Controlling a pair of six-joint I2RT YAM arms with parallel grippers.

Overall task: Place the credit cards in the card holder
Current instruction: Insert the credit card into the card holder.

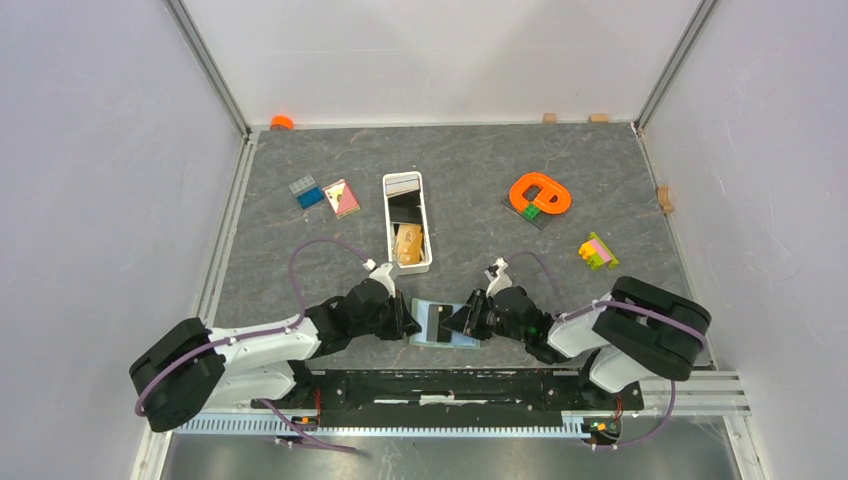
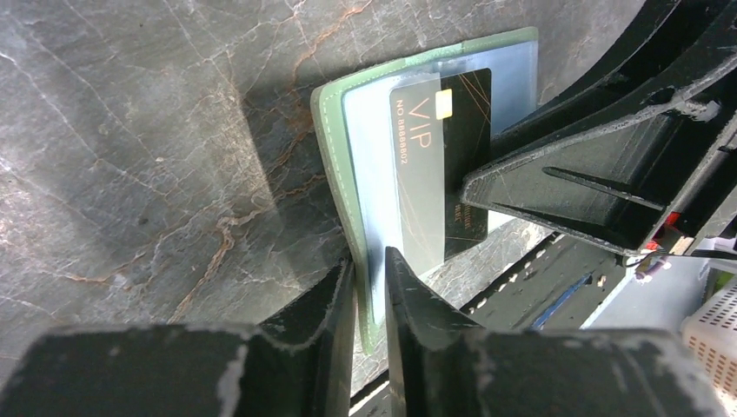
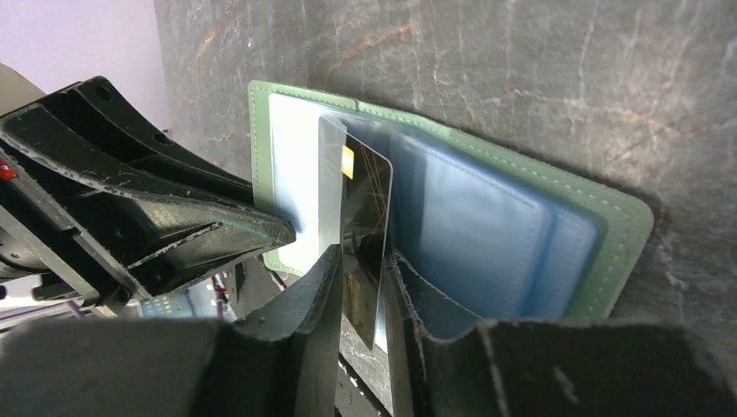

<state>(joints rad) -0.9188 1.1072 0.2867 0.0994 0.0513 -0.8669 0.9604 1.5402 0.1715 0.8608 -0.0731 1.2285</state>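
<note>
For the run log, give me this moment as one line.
card holder: lying open | black card: partly in clear sleeve | left claw: straddles holder edge | right claw: jaws apart around card

Left arm (image 1: pixel 262 350), right arm (image 1: pixel 577 330): white links, black joint housings, lilac cables (image 1: pixel 322 243). Left hand (image 2: pixel 369 269), right hand (image 3: pixel 361 265): black ribbed fingers (image 2: pixel 300 317), edges scuffed pale.
</note>
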